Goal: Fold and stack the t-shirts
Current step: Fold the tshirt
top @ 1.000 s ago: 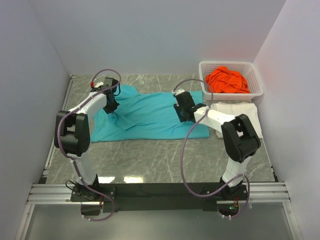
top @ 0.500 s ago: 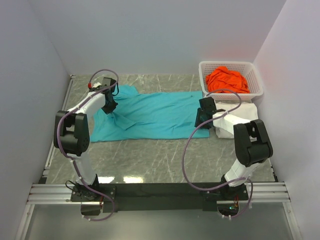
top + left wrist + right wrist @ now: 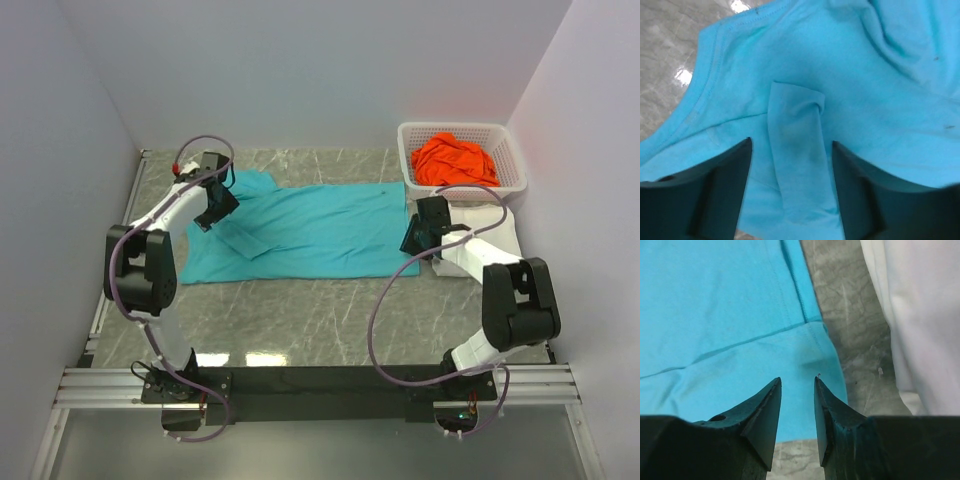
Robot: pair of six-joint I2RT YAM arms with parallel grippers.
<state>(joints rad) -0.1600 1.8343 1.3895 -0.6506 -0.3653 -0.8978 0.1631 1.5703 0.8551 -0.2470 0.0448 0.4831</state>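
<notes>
While the left end effector (image 3: 791,145) hangs spread over the teal t-shirt (image 3: 310,230), its fingers (image 3: 720,185) straddle a narrow raised fold of cloth, and I see no contact with it. My right end effector (image 3: 796,381) is parted only a little and pinches nothing. The shirt's hem corner lies directly below its tips, with bare desk (image 3: 850,340) just to its outer side.

The teal shirt lies flat, its long axis running from one end effector to the other. The shoulder end is under the left and the hem under the right, so each arm is nearest its own end. It looks smooth at the hem and rumpled at the sleeve.

The white t-shirt (image 3: 503,225), apparently folded, sits just outboard of the right end effector. Beyond it, the orange t-shirt (image 3: 455,160) lies crumpled in the basket (image 3: 515,165).
</notes>
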